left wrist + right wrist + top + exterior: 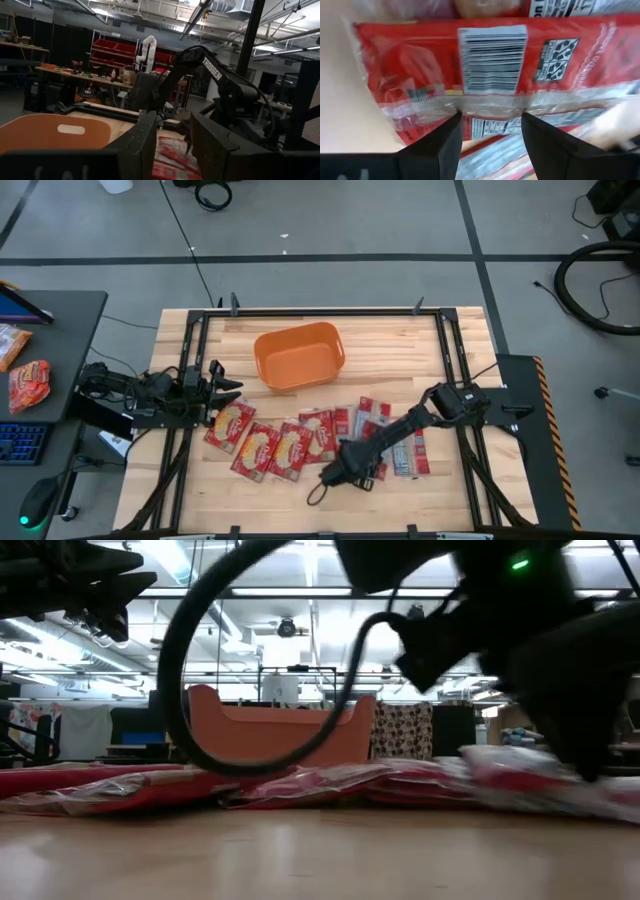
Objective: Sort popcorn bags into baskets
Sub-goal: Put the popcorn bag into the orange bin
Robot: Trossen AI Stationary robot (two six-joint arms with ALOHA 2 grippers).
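Right gripper [490, 145] low over the popcorn bags [300, 442], fingers pinching one bag's [492, 75] clear seam. Move the held bag over and release it on the table. Left gripper [222, 390] parked left, fingers parted, empty.

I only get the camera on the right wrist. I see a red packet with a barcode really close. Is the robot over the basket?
Observer: No. The right gripper is down at the row of flat red popcorn bags, near the table's front edge.
Operator: Where's the basket then?
Observer: The orange plastic basket sits apart, toward the table's far side.
Operator: Anything inside it?
Observer: The high view shows nothing in it.
Operator: What's the other arm doing?
Observer: The left gripper waits, open, at the left end of the row.
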